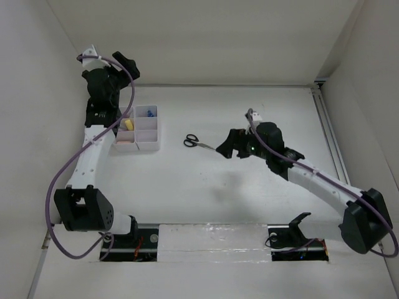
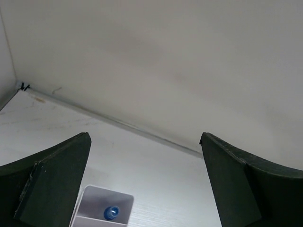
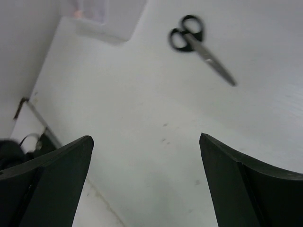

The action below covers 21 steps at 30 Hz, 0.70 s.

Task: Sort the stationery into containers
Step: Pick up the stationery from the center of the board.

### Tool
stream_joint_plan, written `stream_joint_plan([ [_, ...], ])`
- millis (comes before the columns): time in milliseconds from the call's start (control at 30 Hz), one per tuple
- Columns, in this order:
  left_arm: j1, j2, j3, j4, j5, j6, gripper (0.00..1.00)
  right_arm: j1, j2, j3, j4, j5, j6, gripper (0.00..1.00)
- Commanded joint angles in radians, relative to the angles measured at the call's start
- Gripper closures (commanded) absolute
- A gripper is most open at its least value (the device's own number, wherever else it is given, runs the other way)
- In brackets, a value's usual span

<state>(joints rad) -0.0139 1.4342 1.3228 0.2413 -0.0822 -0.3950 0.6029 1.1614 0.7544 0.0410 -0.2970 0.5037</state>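
Judging the black-handled scissors (image 1: 198,142) first: they lie flat and shut on the white worktop (image 1: 249,205), well apart from the white organiser tray (image 1: 146,148), with the handle loops toward the tray and the blade tip toward my right tool (image 3: 146,138). I expect them to be light but rigid, steel blades and hard plastic loops, with nothing that gives under pressure. The blades look smooth and thin, so I would count them slippery and too low to pinch cleanly. My guess is that the better hold is across the neck, where blades meet handles, or across the loops themselves, which are thicker and should not slide so easily. Lifted far from the pivot, they may swing. The right tool hovers just beside the blade tip with its jaws spread wide and nothing between them. The left tool (image 2: 144,137) is up over the tray's left side, jaws likewise apart and empty, pointing level at the back wall, with a compartment that holds a blue-capped piece (image 2: 112,212) just at the bottom edge of its view. From overhead I also make out a yellow piece (image 1: 129,124) and something pink (image 1: 124,141) in other compartments, too small to name further. I can read no brand, label or lettering on the scissors, the tray or anything else.
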Motion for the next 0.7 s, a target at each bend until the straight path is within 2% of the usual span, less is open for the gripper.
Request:
stream_joint_plan([
  [0, 0.0, -0.087, 0.064, -0.083, 0.063, -0.05, 0.0, -0.072, 0.104, 0.123, -0.149, 0.226, 0.006, 0.0],
  [100, 0.0, -0.148, 0.064, -0.131, 0.119, -0.07, 0.0, -0.084, 0.208, 0.221, -0.255, 0.473, 0.015, 0.0],
  [267, 0.0, -0.185, 0.11, -0.333, 0.131, -0.094, 0.0, -0.127, 0.389, 0.371, -0.381, 0.596, 0.016, 0.0],
  [367, 0.0, -0.222, 0.11, -0.404, 0.15, -0.104, 0.0, -0.138, 0.501, 0.428, -0.4, 0.596, -0.022, 0.02],
  [567, 0.0, -0.3, 0.02, -0.455, 0.186, -0.074, 0.0, -0.175, 0.642, 0.438, -0.351, 0.549, -0.042, 0.17],
  [667, 0.0, -0.319, -0.005, -0.464, 0.208, -0.074, 0.0, -0.186, 0.664, 0.438, -0.339, 0.526, -0.042, 0.22],
])
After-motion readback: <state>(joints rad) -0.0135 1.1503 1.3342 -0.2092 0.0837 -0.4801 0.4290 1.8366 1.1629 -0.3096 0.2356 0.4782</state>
